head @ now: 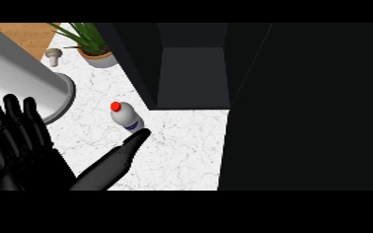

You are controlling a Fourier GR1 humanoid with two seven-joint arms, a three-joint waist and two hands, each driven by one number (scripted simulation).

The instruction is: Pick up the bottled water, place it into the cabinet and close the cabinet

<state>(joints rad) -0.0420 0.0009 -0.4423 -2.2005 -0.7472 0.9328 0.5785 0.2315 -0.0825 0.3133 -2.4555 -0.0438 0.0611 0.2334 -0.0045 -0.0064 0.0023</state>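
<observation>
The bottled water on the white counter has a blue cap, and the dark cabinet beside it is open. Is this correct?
Not quite: in the head view the bottled water has a red cap, not blue. The rest holds: it is on the white counter, and the dark cabinet beside it is open.

Bare counter (182,148) leads into the open cabinet (191,74); its door (291,108) walls off the right

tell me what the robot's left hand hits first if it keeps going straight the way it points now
Probably the small white plastic bottle with the red cap: the black left hand's thumb points up-right at it, fingertip just short of its base. Whether they already touch is unclear from this steep view.
</observation>
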